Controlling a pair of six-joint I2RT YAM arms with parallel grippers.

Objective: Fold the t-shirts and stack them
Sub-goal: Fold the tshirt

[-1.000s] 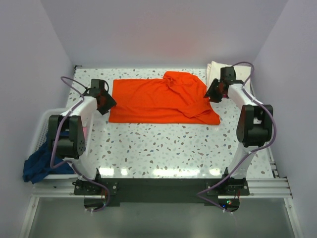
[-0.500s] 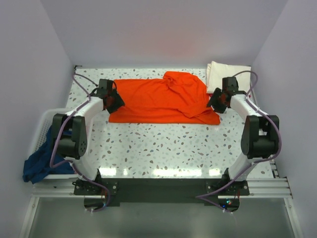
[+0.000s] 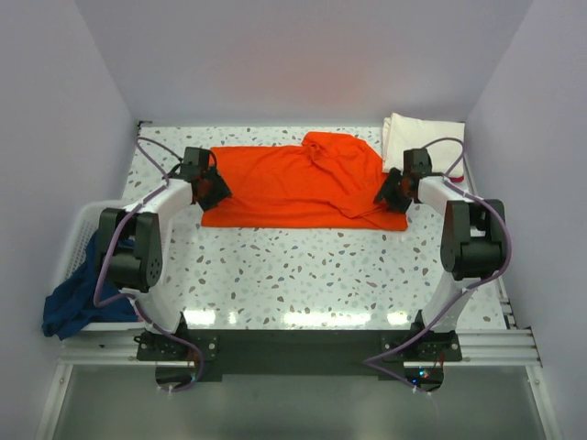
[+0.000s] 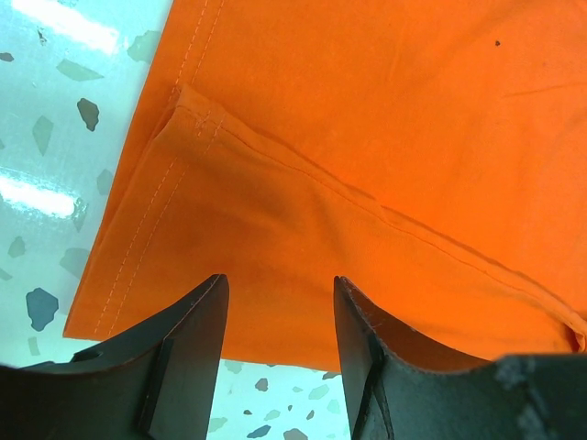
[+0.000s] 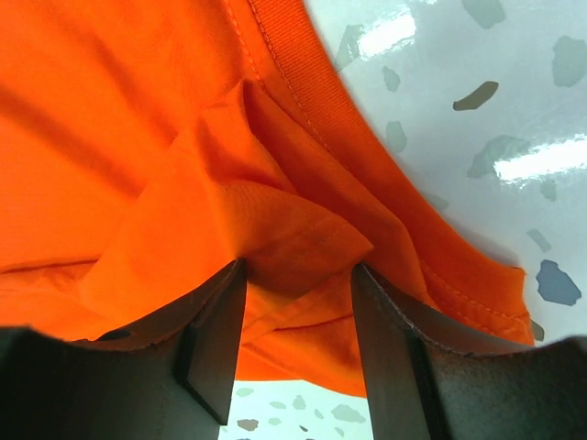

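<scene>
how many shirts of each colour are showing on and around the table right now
bright orange cloth t-shirt: 1
cream-white folded cloth shirt: 1
navy blue crumpled cloth shirt: 1
red folded cloth shirt: 1
total: 4

My bench (image 3: 303, 275) is a white top speckled with grey and brown chips, glossy enough to throw back the lamps as bright patches low in the top view. The orange t-shirt (image 3: 275, 188) lies on it across the upper middle of the frame, smooth on the left and rumpled into a heap on the right. In the upper right corner a cream-white t-shirt (image 3: 426, 136) lies folded, just beside the orange one. From my left wrist I see the orange hem flat against the speckled top.
</scene>
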